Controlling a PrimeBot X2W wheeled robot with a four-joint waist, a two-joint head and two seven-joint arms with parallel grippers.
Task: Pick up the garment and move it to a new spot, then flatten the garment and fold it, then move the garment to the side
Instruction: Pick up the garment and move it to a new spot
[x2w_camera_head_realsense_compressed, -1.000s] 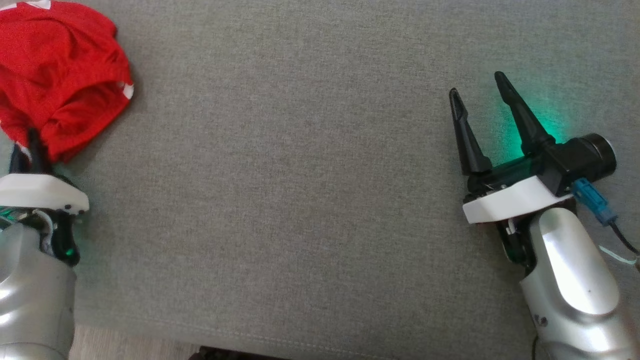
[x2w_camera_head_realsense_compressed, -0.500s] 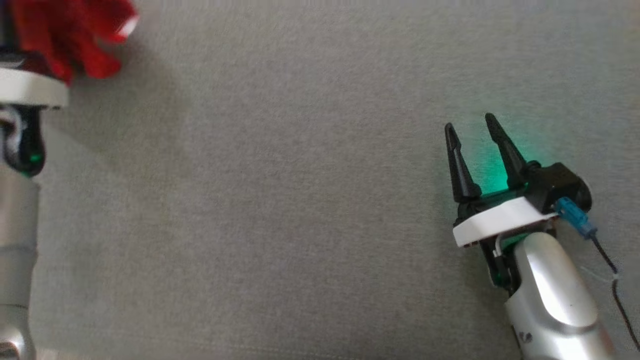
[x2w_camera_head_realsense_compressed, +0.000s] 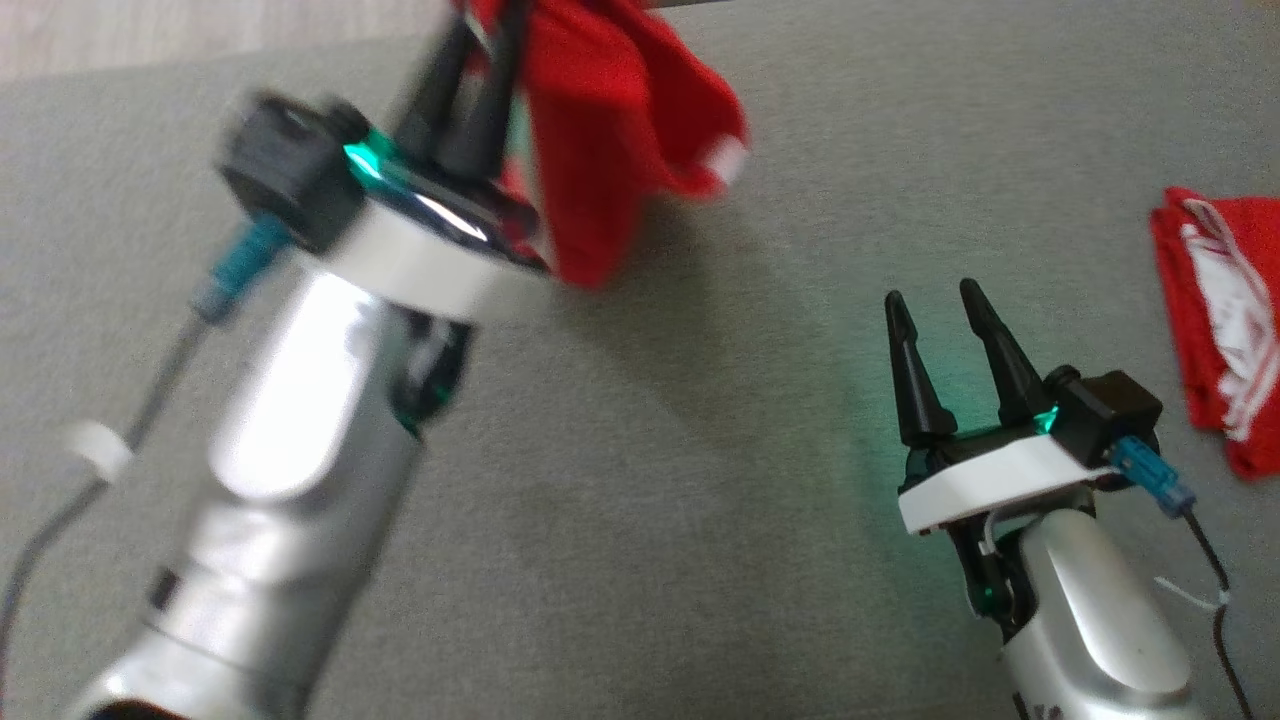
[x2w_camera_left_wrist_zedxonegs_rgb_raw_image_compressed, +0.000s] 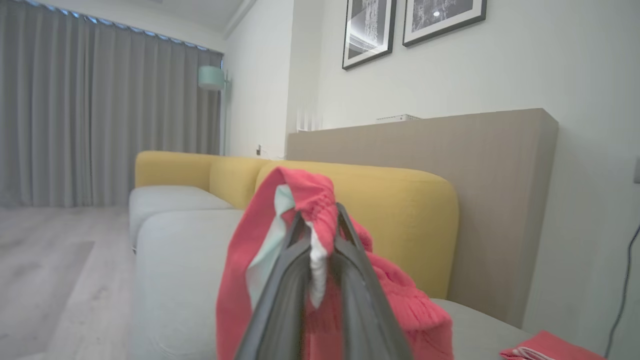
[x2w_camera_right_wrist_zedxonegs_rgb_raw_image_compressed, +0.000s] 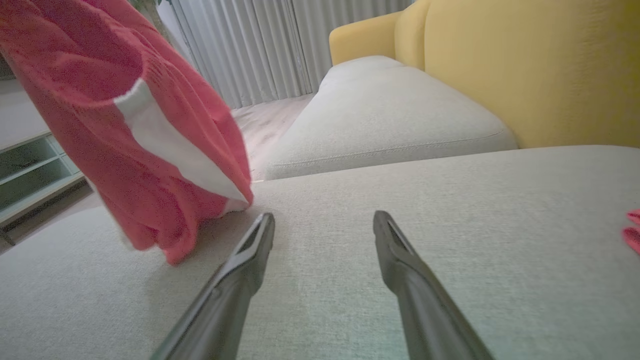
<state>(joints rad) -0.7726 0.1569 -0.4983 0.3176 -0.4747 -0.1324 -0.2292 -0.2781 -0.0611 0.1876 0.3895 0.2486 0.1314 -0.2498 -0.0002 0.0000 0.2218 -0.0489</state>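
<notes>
The garment (x2w_camera_head_realsense_compressed: 625, 120) is red knit cloth with white trim, hanging bunched in the air above the grey sofa seat (x2w_camera_head_realsense_compressed: 700, 470). My left gripper (x2w_camera_head_realsense_compressed: 490, 40) is shut on its upper edge; in the left wrist view the two fingers (x2w_camera_left_wrist_zedxonegs_rgb_raw_image_compressed: 350, 260) pinch a fold of the garment (x2w_camera_left_wrist_zedxonegs_rgb_raw_image_compressed: 300, 195) between them. My right gripper (x2w_camera_head_realsense_compressed: 932, 295) rests low over the seat to the right, open and holding nothing. In the right wrist view the garment (x2w_camera_right_wrist_zedxonegs_rgb_raw_image_compressed: 115, 125) hangs to the left of that gripper (x2w_camera_right_wrist_zedxonegs_rgb_raw_image_compressed: 324, 217), apart from it.
A second red and white cloth (x2w_camera_head_realsense_compressed: 1215, 320) lies flat at the seat's right edge, also seen as a red cloth (x2w_camera_left_wrist_zedxonegs_rgb_raw_image_compressed: 545, 347) low in the left wrist view. The yellow backrest (x2w_camera_left_wrist_zedxonegs_rgb_raw_image_compressed: 400, 200) rises behind the seat. Wooden floor (x2w_camera_head_realsense_compressed: 150, 40) shows at upper left.
My left gripper closed on the garment, lifted it off the seat and swung it toward the middle. The head camera shifted too. The right gripper stays open.
</notes>
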